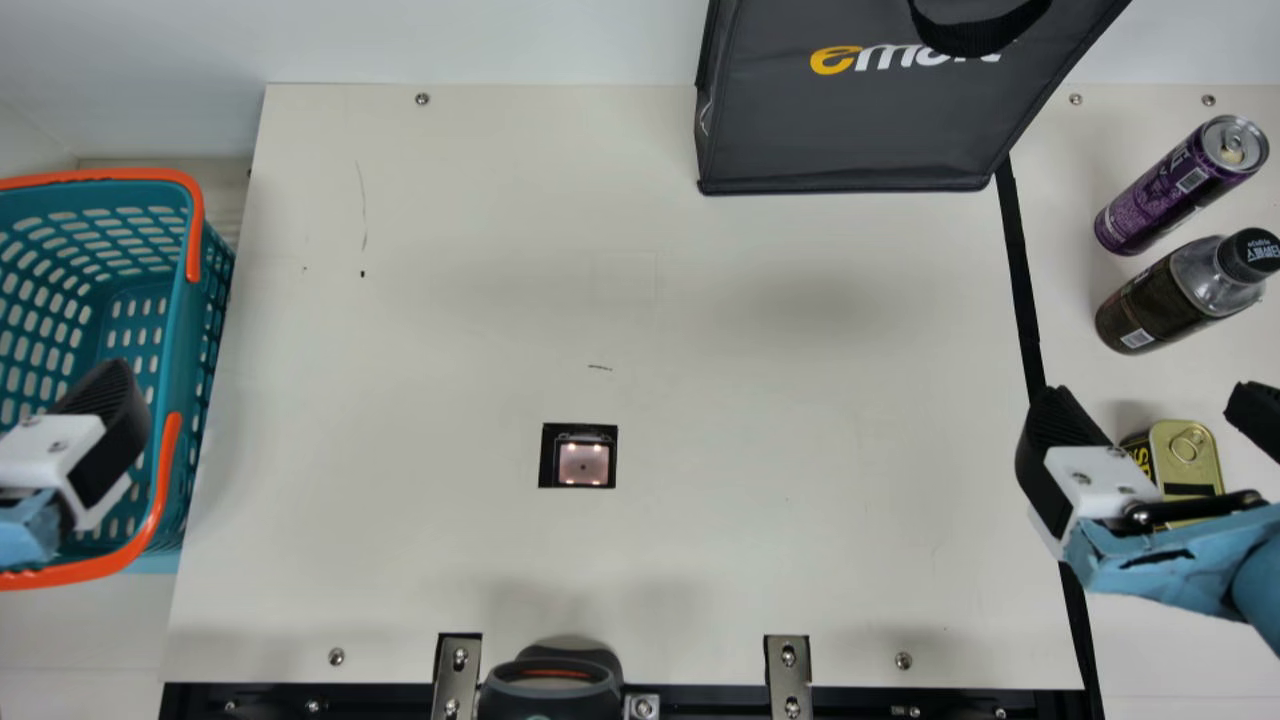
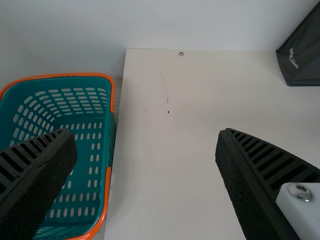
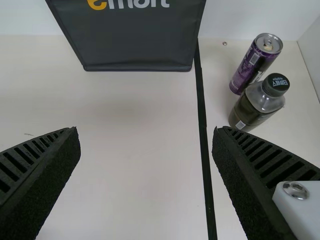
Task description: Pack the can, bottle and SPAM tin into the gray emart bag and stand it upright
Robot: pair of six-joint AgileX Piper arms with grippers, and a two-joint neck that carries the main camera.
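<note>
1. The right gripper (image 1: pixel 1150 402) is released; its two fingers are standing wide apart and they do not grasp anything.
2. The SPAM tin (image 1: pixel 1187 455) is on the table, and in the main view it appears between these two fingers, partly covered by the gripper.
3. The bottle (image 1: pixel 1160 305) stands upright beyond the right gripper, on the farther side from its arm.
4. The can (image 1: pixel 1150 208) stands also upright, just beside the bottle and farther from this gripper.
5. The gray emart bag (image 1: pixel 850 130) stands upright, well apart from the right gripper, beyond it and to its left. The can, the bottle and the tin are outside of it.
6. The left gripper (image 1: pixel 100 430) is released too, with fingers spread and holding no object. In the main view it overlaps the teal basket (image 1: pixel 193 235).
</note>
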